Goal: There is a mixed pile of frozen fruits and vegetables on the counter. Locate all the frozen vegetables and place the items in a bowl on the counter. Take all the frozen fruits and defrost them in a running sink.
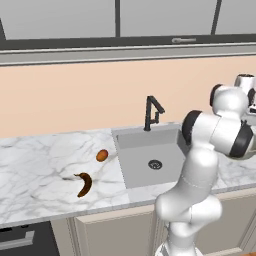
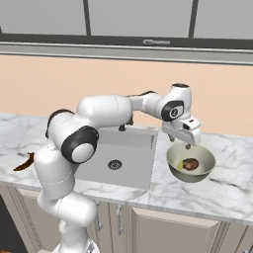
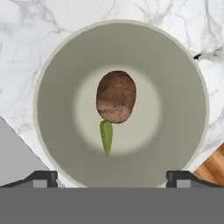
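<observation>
Hand view: green piece (image 3: 106, 136) in bowl (image 3: 57, 144)

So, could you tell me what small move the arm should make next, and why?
Probably lift the open gripper straight up from the bowl: the brown ball and green piece already lie inside, while the orange ball and curved piece wait on the counter.

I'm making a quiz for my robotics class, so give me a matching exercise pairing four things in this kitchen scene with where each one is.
Things:
1. brown ball
2. orange ball
3. curved brown piece
4. gripper

Places:
A. on the counter right beside the sink
B. above the bowl, jaws open
C. inside the bowl, touching the green piece
D. on the counter, nearer its front edge

Pairs: 1-C, 2-A, 3-D, 4-B
</observation>
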Motion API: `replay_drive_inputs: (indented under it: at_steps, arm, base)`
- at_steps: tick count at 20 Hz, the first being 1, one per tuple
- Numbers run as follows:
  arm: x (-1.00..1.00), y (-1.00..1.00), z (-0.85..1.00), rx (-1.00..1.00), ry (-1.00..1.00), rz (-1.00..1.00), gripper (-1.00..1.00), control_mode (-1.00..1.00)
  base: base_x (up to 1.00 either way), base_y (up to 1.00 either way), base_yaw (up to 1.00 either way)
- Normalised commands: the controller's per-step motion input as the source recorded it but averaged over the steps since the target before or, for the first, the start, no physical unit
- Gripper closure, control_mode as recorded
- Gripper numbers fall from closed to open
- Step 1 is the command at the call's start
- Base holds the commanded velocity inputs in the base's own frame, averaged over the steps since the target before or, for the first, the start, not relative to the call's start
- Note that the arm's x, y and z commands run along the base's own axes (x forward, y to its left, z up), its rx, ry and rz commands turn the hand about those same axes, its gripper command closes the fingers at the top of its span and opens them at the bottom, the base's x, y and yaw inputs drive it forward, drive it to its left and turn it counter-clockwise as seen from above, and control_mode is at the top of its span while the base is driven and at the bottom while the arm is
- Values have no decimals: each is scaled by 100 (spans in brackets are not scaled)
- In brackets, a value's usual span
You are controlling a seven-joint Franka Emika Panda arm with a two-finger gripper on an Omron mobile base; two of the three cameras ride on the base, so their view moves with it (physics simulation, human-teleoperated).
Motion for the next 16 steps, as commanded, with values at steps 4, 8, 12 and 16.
replay_drive_inputs:
  at_steps: [4,8,12,16]
  arm:
    - [-16,32,27,0,2,1,-100,-100]
    - [-20,40,17,0,0,1,-100,-100]
    - [-24,47,8,0,2,2,-100,-100]
    - [-34,46,0,-5,0,2,-100,-100]
  base:
    - [0,0,0]
    - [0,0,0]
    - [0,0,0]
    - [0,0,0]
